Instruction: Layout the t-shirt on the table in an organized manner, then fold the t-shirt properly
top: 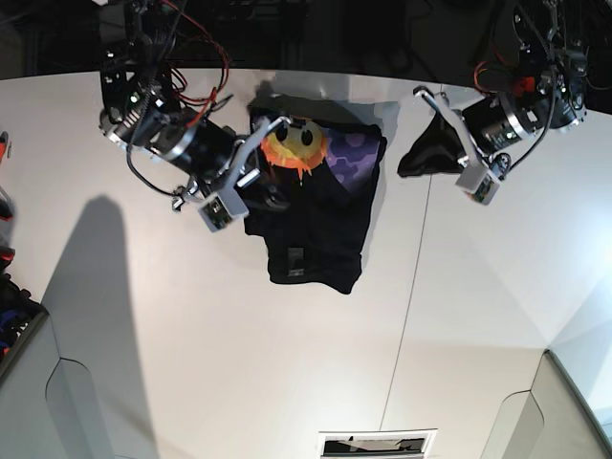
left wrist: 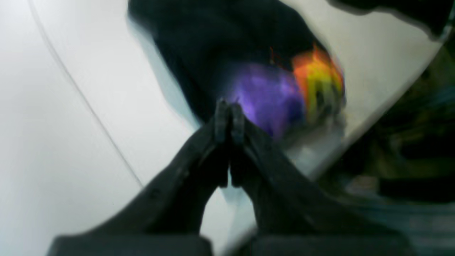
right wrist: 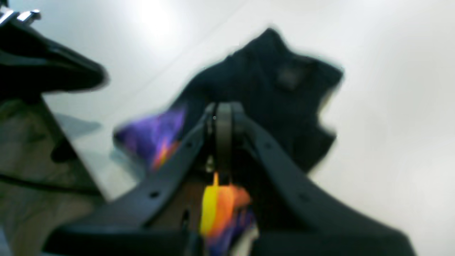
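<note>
White panelled worktop (top: 287, 382) with thin dark seams, dark room beyond its far edge.

Right hand (right wrist: 223, 110): fingers pressed together. In the right wrist view printed cloth, yellow and orange, shows between them lower down, but it is above the t-shirt (top: 316, 215), holding nothing; base view puts this hand at the shirt's printed end. Left hand (left wrist: 227, 117): fingers pressed together; whether cloth is caught at the tips I cannot tell. Base view shows it well apart from the shirt, near the far edge.

T-shirt lies folded close to the far edge, roughly mid-width, sun-face and purple print at the far end, plain black toward the near side.

Judgement: the folding is done and the hands are drawing back. To do it well, leave the folded shirt where it lies and draw both hands back toward the far edge.

Counts: one t-shirt, two hands, one worktop.
</note>
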Available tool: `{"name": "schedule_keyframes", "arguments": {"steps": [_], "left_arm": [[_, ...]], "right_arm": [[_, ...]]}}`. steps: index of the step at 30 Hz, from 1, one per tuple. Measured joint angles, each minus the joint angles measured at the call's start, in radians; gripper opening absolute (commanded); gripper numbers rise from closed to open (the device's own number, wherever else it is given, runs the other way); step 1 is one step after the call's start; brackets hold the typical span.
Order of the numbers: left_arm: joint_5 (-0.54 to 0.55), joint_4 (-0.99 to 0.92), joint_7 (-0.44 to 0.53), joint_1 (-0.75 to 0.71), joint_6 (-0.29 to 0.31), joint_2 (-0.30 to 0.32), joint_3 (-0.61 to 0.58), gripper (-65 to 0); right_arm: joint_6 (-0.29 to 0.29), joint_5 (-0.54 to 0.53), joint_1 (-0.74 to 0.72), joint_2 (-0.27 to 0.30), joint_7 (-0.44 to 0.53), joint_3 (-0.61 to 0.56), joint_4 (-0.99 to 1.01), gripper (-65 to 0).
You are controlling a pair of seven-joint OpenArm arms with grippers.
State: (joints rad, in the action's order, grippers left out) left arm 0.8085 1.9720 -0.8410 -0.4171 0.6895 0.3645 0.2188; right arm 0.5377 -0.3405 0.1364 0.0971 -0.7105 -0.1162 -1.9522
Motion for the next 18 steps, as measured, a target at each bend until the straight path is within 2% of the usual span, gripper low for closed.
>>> {"name": "schedule_keyframes", "arguments": {"steps": [5, 8, 11, 14, 18], "left_arm": [[-0.002, 0.06, 0.005, -0.201, -0.001, 0.004, 0.108, -65.0], [-0.011, 0.068, 0.002, -0.31, -0.002, 0.005, 0.144, -65.0], [-0.1, 0.068, 0.002, -0.417, -0.003, 0.002, 0.144, -65.0], [-0.196, 0.068, 0.003, -0.507, -0.001, -0.026, 0.142, -65.0], [-0.251, 0.042, 0.006, -0.583, 0.0, -0.026, 0.135, -65.0]], "right_arm": [[0.004, -0.044, 0.161, 0.063, 0.003, 0.031, -0.094, -65.0], [0.003, -0.048, 0.254, 0.127, 0.0, 0.034, -0.119, -65.0], [0.003, -0.07, 0.351, 0.208, -0.008, 0.038, -0.13, -65.0], [0.002, -0.112, 0.44, 0.279, -0.023, 0.038, -0.13, -65.0], [0.005, -0.121, 0.553, 0.33, -0.066, 0.038, -0.132, -65.0]]}}
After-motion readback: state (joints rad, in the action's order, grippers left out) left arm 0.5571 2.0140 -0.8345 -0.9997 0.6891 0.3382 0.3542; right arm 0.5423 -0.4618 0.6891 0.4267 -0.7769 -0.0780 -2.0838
